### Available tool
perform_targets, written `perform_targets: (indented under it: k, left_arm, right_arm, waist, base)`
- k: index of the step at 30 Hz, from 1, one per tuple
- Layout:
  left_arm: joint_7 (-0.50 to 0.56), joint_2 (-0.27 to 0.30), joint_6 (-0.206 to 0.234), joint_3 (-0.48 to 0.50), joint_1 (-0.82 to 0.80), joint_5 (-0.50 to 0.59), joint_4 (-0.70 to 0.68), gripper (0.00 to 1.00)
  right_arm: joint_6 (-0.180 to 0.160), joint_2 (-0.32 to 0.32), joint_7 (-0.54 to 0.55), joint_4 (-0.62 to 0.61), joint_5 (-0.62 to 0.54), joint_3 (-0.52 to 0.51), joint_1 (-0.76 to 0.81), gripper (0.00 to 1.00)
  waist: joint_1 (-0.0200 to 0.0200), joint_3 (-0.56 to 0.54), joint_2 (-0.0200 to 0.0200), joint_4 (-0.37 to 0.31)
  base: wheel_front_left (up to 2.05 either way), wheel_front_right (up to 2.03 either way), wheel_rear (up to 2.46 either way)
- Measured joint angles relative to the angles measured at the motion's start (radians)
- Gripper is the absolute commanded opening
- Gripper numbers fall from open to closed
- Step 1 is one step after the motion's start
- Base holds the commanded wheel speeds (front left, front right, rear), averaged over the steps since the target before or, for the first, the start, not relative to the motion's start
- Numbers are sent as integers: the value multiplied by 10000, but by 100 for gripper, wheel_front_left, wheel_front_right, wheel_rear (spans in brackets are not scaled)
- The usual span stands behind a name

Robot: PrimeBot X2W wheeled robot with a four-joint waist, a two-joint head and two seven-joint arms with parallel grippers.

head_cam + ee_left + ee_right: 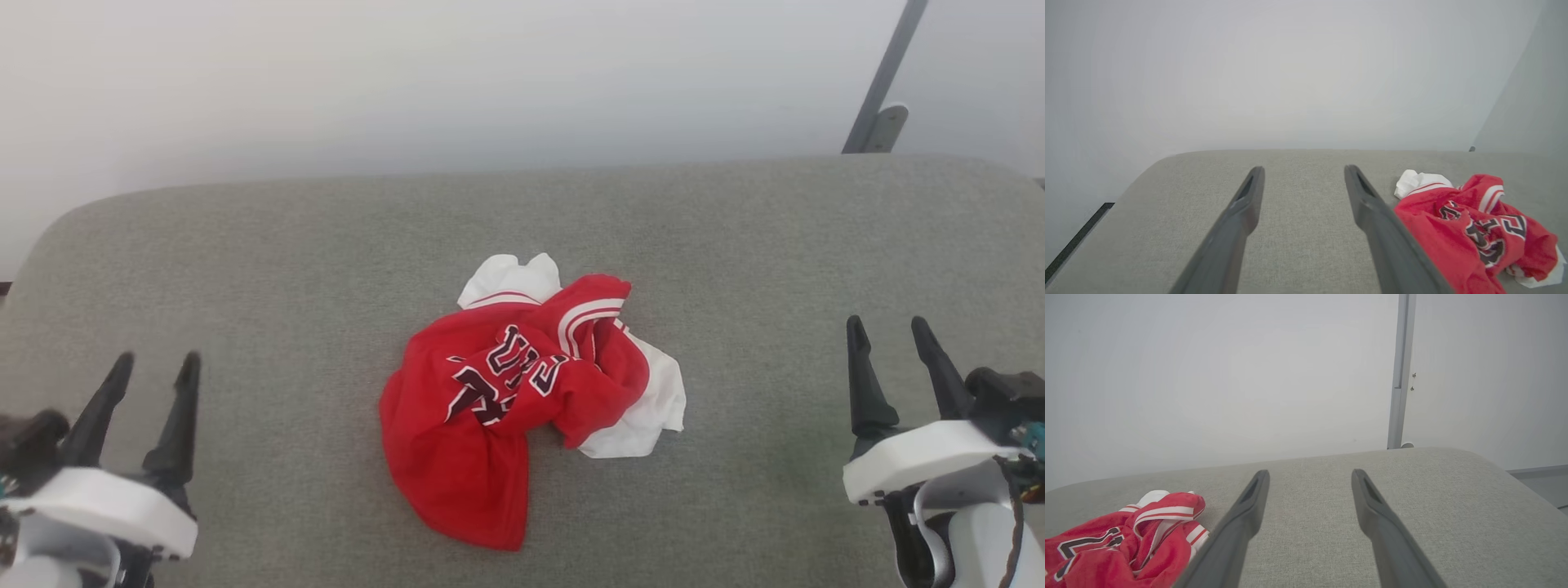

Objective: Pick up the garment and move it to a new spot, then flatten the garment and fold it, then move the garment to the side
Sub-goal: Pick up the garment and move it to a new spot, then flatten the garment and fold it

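1. Both claws stand wide and empty. The left claw (157,359) sits at about nine o'clock from the garment (490,408), and the right claw (887,322) at about three o'clock. Each is well apart from the cloth, with its fingers pointing to twelve.
2. The garment lies crumpled in a heap at the middle of the grey cushion (245,269). Its red body is uppermost and the lettering is twisted across the folds. One white sleeve pokes out at twelve o'clock of the heap, and more white cloth shows at four o'clock.
3. By my reading, the first step, picking it up, is in hand but not yet begun: nothing is gripped or lifted.
4. As I judge it, the next move calls for one claw, or both, to travel inward to the heap. It must come down on a raised fold and pinch enough cloth to lift it clear. The striped trim ridge at one o'clock looks easiest to catch.
5. Bare cushion lies at nine and three o'clock of the heap, so either side could serve as the new spot.
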Motion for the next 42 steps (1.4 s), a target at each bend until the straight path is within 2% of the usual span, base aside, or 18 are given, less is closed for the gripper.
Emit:
perform_targets:
  k: [4,12,21,26,33,42]
  left_arm:
    - [-86,-171,17,493,633,-27,-125,100]
    - [-119,-608,-265,1292,1084,255,-316,100]
    - [-119,-957,-667,1668,1212,635,-236,100]
    - [-119,-1170,-825,1732,1199,748,-209,100]
    - [-119,-1352,-991,1626,993,888,-123,100]
    - [-119,-1743,-1233,1392,545,1101,33,100]
  right_arm:
    - [0,81,31,-69,2,-65,166,100]
    - [0,182,138,-188,-2,-105,337,100]
    - [0,209,251,-255,8,17,354,100]
    - [0,207,579,-272,104,470,373,100]
    - [0,-42,1687,-119,454,1346,158,100]
    - [0,-759,3555,52,656,2359,-360,100]
  waist:
    - [0,-89,0,125]
    - [0,-118,0,267]
    - [0,-54,0,314]
    - [0,57,0,445]
    - [0,330,0,739]
    - [0,985,0,1232]
  base:
    - [0,0,0]
    - [0,0,0]
    - [0,0,0]
    - [0,0,0]
    - [0,0,0]
    - [0,0,0]
